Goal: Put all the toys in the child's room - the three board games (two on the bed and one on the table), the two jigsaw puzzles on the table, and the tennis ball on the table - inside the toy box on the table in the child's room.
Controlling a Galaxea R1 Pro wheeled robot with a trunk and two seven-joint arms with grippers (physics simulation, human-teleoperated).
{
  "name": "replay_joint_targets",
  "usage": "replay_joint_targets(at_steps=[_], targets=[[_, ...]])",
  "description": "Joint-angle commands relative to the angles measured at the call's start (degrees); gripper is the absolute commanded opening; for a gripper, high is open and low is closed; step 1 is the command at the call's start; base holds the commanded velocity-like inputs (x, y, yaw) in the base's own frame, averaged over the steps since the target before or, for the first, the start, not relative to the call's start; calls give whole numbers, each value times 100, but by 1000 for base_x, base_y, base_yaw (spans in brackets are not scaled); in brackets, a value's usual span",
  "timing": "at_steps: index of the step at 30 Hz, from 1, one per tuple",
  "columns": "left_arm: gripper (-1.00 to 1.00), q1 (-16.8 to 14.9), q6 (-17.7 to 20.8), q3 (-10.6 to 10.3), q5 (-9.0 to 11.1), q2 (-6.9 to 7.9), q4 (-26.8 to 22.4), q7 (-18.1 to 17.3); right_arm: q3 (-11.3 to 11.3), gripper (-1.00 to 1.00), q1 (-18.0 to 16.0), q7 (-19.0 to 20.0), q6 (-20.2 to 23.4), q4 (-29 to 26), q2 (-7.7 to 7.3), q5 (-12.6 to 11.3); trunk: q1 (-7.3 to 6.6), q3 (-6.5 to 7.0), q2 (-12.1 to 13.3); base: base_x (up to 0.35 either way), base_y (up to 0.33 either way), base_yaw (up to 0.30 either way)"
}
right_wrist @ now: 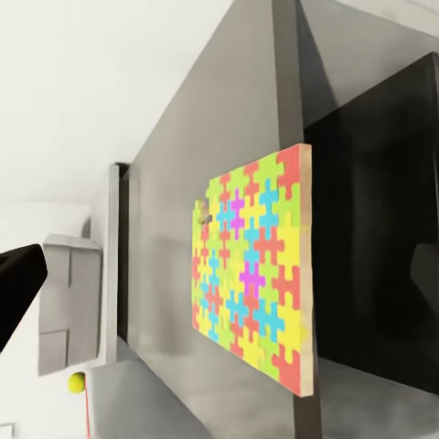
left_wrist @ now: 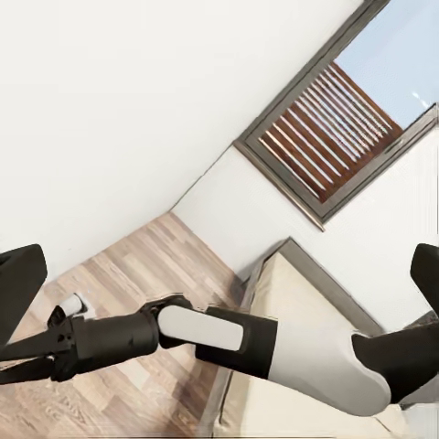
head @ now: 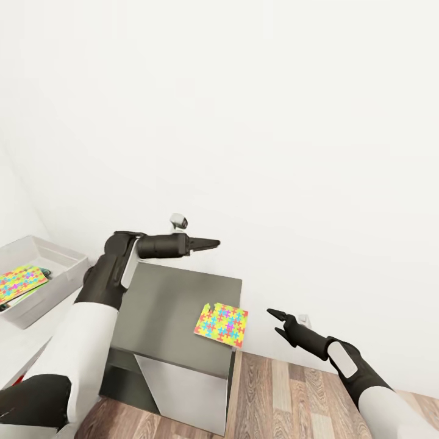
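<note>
Your right gripper point(head: 275, 321) is wide open and empty, with the puzzle point(head: 222, 324) just beside it on the cabinet point(head: 171, 305); your left gripper point(head: 213, 244) is wide open too.

A child's bedroom, by the look of it.
Beige bed point(left_wrist: 302, 329), wood plank floor point(head: 286, 396), white walls, jigsaw puzzle point(head: 222, 324) on the dark worktop point(head: 164, 311), toy box point(head: 46, 274) alongside.

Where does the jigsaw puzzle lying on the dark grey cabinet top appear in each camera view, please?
Head view: the jigsaw puzzle lies at the cabinet top's front right corner, low and centre in the picture.
Left wrist view: it is not in this picture.
Right wrist view: it sits mid-picture, turned on its side, one edge reaching the cabinet's edge.
Shared landmark: the dark grey cabinet top under the puzzle, in the head and right wrist views.
</note>
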Motion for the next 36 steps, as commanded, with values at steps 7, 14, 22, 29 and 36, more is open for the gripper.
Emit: replay_joint_targets(at_steps=[7,14,22,29,36], targets=[[100,-529,60,-233,-517,-277,603,-8,-18,100,-2,5,39,1,6,-9,1,-7,-5,0,0,0],[100,-700,60,-273,-1087,-462,890,-11,-17,100,-1,-2,39,1,7,-3,1,-7,-5,0,0,0],[100,-724,60,-315,-1215,-493,913,-11,-17,100,-1,-2,39,1,7,-5,1,-7,-5,0,0,0],[100,-726,60,-329,-1233,-501,886,-8,-16,100,-2,-3,39,1,7,-6,45,-43,-85,0,0,0],[100,-726,60,-326,-1220,-488,854,-13,-11,100,1,-3,37,1,7,0,198,-169,-366,0,0,0]])
